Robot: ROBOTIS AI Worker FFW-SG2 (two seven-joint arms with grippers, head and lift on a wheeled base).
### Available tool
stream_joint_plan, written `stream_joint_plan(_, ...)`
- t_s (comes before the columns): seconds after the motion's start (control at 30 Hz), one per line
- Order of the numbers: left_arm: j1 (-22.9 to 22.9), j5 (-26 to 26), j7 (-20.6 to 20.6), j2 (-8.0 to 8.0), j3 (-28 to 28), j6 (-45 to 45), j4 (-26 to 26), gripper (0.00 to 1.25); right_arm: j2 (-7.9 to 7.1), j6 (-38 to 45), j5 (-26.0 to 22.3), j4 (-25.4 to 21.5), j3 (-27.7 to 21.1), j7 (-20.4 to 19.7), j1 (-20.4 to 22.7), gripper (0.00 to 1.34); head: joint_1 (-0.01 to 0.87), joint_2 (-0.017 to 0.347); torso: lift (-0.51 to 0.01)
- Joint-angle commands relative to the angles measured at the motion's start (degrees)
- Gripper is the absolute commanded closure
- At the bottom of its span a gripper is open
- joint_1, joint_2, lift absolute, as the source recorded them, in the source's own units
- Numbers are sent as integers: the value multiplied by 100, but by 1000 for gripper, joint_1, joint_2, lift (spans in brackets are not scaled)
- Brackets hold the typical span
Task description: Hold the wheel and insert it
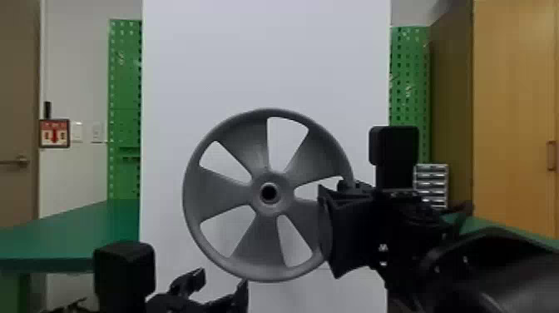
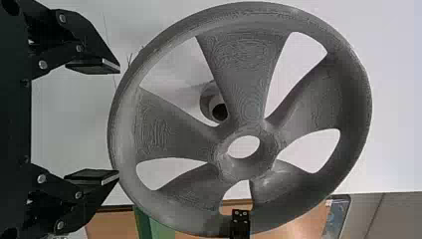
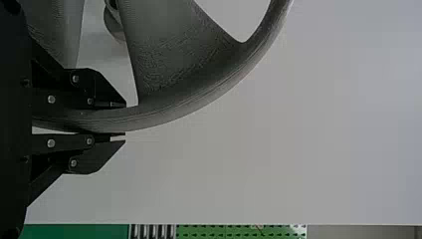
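- Head view: nearest the camera, at the lower right, is the black right arm (image 1: 495, 270). Its tool, the right tool (image 1: 328, 220), pinches the edge of the five-spoke grey wheel (image 1: 216, 192), which stands upright before a white panel (image 1: 266, 54). Picking up and raising therefore look done.
- Head view, low and left of centre: the left tool (image 1: 222, 286) has its fingers spread, near the wheel's lower rim and with nothing between them. Its share of the hold seems yet to be made, if a two-sided hold is wanted.
- Left wrist view: the left tool's spread fingers point at the rim, their tips very near it; touching or not, I cannot tell. Through a gap between spokes shows a hollow stub (image 2: 206, 102) on the panel, probably where the wheel belongs. It lies beyond the wheel, apart from the hub (image 2: 244, 172), so the insertion is not yet made.
- Right wrist view: the right tool is closed about the rim, one finger inside and one outside; this grip appears finished. The stub shows past a spoke here as well.
- What is left, as I judge it: line the hub up with the stub, push the wheel on until it seats, then let go.
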Motion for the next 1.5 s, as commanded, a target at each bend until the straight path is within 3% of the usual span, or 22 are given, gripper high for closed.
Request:
stream_joint_plan(0.0, 0, -4, 4, 2, -9, 0, 0, 495, 5, -13, -1, 23, 9, 0, -7, 1144, 0, 32, -487)
stream_joint_plan(0.6, -18, 5, 4, 2, -18, 0, 9, 493, 5, -426, -80, 462, 0, 26, -103, 1148, 0, 32, -487)
stream_joint_plan(1.47, -35, 5, 4, 2, -35, 0, 18, 495, 5, -1068, 61, 1324, -70, 483, -341, 1151, 0, 32, -487)
